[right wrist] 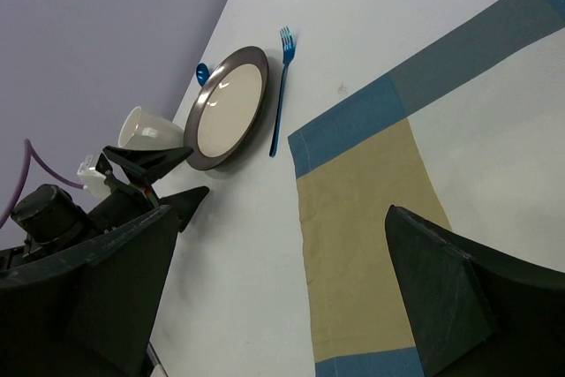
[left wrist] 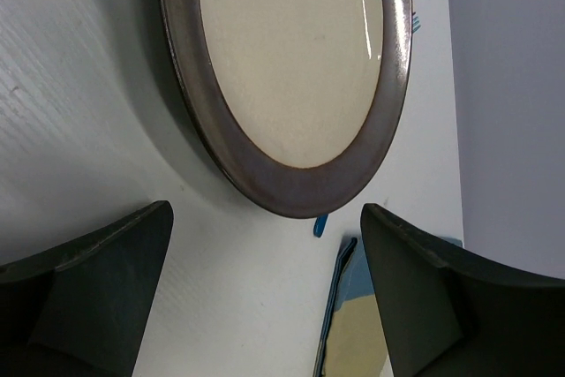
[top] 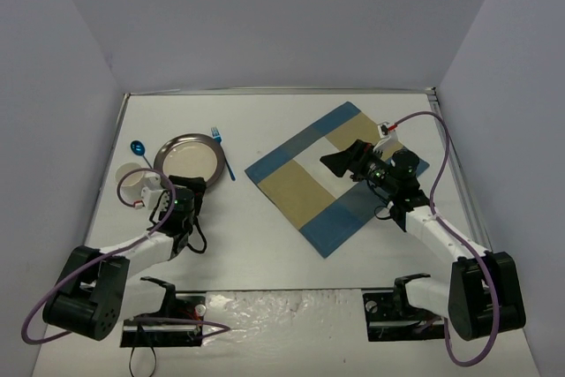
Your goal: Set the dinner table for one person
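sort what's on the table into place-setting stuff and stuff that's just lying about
For the job: dinner table, checked placemat, plate, blue fork, blue spoon, white cup.

Just lying about: no stray items; only rig parts, the purple cables and black base mounts.

Robot lab test cell. Plain white table [top: 291,245] boxed by bare lavender-grey walls [top: 265,24] on three sides. Left arm [top: 132,253] and right arm [top: 441,236] bolted at near edge, purple cable [top: 424,115] looping along each. Staged props: plate [top: 188,157], blue fork [top: 222,154], cup [top: 132,181], blue spoon [top: 137,148], checked placemat [top: 327,178].
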